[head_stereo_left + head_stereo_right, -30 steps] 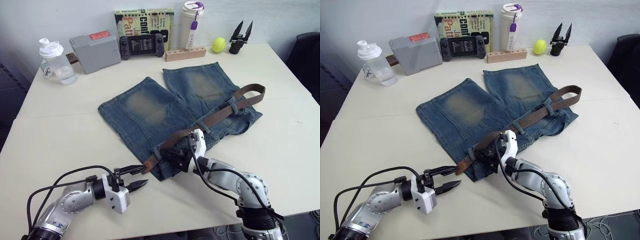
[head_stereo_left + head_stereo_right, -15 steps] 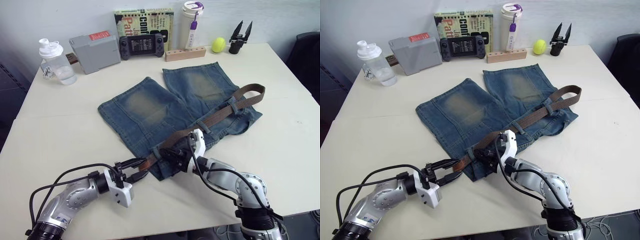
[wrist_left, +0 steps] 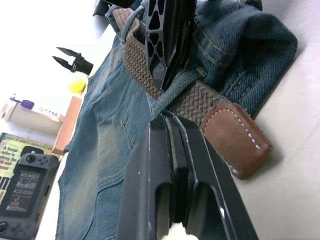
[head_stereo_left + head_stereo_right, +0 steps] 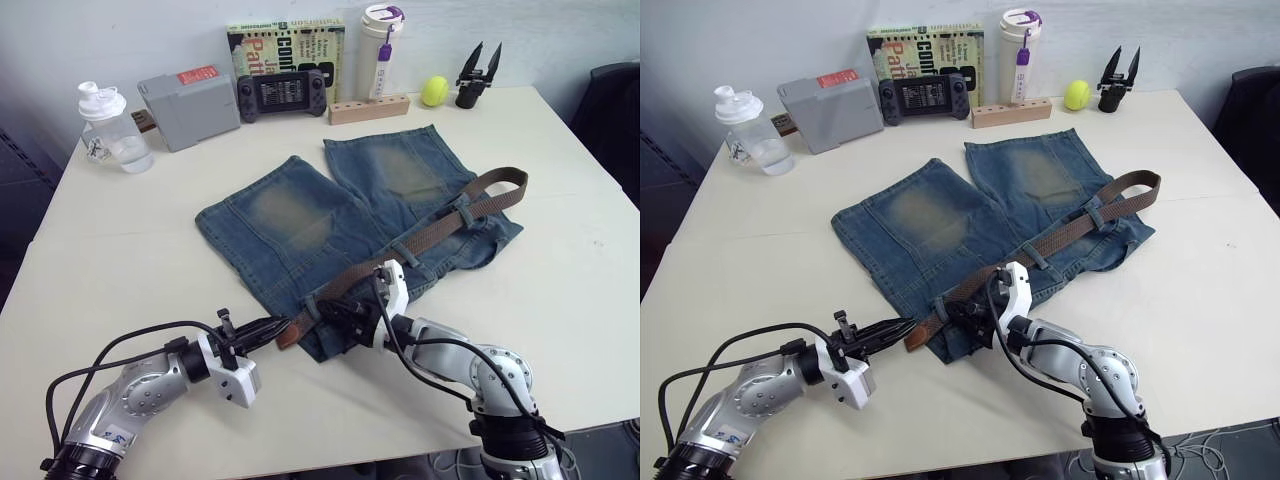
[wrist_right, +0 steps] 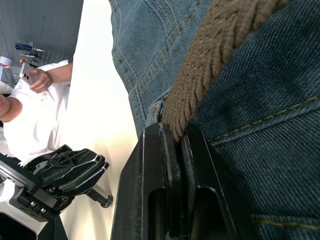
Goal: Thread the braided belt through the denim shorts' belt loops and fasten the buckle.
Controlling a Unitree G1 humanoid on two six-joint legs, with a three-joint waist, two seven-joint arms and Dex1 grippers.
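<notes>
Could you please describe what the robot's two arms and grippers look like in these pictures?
Both arms are silver-grey metal with rounded joint housings and loose black cables looping alongside. The left gripper and right gripper each sit on a white wrist block and have two black fingers with triangular cut-outs in a lattice pattern.

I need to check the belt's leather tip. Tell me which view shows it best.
The left wrist view: the braided belt's stitched leather tip lies close up on the table. Both eye views show it small; the right wrist view shows braid.
</notes>
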